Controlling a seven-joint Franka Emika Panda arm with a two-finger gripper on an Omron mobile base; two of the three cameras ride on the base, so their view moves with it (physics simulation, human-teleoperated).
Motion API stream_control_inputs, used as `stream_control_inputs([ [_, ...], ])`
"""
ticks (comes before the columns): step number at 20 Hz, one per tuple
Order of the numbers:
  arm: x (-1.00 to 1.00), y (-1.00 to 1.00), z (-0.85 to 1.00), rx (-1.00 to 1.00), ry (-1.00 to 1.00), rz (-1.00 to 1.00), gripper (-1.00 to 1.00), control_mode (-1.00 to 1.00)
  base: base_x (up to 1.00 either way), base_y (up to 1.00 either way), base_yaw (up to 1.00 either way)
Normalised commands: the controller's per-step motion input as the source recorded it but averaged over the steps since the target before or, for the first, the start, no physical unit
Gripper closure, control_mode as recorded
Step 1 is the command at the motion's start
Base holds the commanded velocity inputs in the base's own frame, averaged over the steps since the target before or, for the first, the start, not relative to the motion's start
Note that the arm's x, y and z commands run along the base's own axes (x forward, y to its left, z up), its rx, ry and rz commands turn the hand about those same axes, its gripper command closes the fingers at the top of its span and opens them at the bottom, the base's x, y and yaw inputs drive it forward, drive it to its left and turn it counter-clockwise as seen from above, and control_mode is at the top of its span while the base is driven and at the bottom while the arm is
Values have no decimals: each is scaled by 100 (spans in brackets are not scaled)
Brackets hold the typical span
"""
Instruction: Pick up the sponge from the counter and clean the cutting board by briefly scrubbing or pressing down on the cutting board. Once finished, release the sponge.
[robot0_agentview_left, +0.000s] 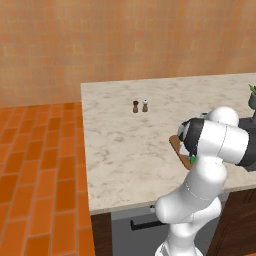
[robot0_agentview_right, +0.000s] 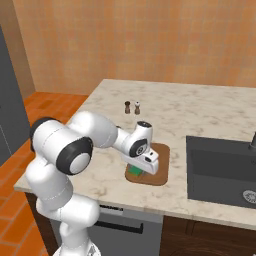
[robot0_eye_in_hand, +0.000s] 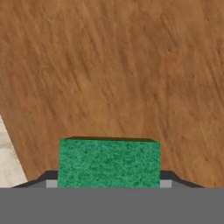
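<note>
my gripper (robot0_agentview_right: 136, 169) is low over the cutting board (robot0_agentview_right: 159, 165), and the green sponge (robot0_eye_in_hand: 108, 163) sits between my two fingers (robot0_eye_in_hand: 47, 180). the fingers are right at its sides, but i cannot tell if they are squeezing it or just letting go. the sponge looks like it is resting on the brown wood, near the board's front left corner.

two little shakers (robot0_agentview_right: 132, 107) stand side by side farther back on the counter (robot0_agentview_right: 200, 110), well apart from the board. the dark sink (robot0_agentview_right: 220, 170) is to the right of the board, with a strip of stone between them. a plant (robot0_agentview_left: 252, 96) peeks in at the far right edge of the left base view.

the board lies close to the front edge of the counter. in the hand view a bit of pale stone shows at the lower left, so the board's edge is near my sponge there. the rest is bare wood with room to slide. the counter behind and to the left is open too.
</note>
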Motion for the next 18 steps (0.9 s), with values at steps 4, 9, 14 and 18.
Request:
stream_control_inputs([
  [4,1,0,-21,0,-3,0,100,-100,0,0,0],
  [9,21,0,0,0,-3,0,100,-100,0,0,0],
  [14,41,0,2,0,-4,0,100,-100,0,0,0],
  [18,32,0,0,0,-6,0,100,-100,0,0,0],
])
